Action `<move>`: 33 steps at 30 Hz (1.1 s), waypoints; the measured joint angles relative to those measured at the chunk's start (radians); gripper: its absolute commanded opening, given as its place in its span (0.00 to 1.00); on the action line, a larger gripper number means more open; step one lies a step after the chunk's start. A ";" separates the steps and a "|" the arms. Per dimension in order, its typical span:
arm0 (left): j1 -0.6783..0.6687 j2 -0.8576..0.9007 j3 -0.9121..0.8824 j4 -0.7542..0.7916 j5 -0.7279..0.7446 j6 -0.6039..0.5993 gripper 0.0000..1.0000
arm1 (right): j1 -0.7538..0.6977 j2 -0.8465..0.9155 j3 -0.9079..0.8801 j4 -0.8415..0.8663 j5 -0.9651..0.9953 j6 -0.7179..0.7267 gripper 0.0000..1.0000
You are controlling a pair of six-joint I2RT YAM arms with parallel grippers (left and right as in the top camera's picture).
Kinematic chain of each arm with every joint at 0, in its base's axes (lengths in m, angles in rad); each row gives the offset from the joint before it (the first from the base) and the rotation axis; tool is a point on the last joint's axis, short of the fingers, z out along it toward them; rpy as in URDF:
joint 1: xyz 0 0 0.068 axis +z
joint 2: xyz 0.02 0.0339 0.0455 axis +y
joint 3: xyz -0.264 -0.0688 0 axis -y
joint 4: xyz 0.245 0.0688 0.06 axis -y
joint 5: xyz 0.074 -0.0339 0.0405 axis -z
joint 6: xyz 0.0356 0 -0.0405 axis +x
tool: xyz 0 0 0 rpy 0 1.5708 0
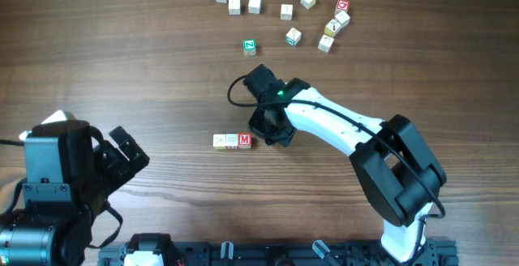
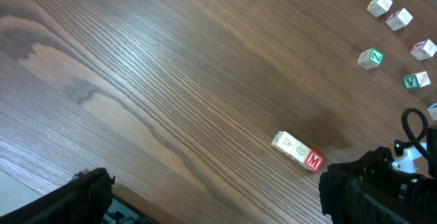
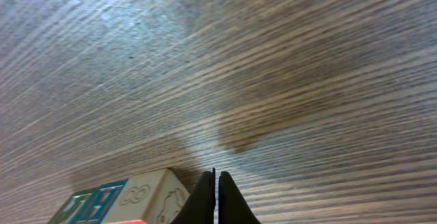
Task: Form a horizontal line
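Open table (image 1: pixel 113 63) lies left of and below the horizontal line (image 1: pixel 233 140), two cream cubes touching a red M. The right hand (image 3: pixel 216 183), fingers together, sits just beside it; the left hand (image 1: pixel 122 154) is spread.

Brown wood-grain table (image 1: pixel 113 63) (darker streaks along the grain) under soft, even light
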 measured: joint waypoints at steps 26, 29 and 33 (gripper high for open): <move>0.000 0.000 0.000 0.000 0.000 0.000 1.00 | 0.000 0.000 0.000 0.041 -0.147 0.000 0.05; 0.000 0.000 0.000 0.000 0.000 0.000 1.00 | 0.000 0.000 0.000 0.041 -0.147 0.000 0.05; 0.000 0.000 0.000 0.000 0.000 0.000 1.00 | 0.000 0.000 0.000 0.041 -0.158 0.000 0.05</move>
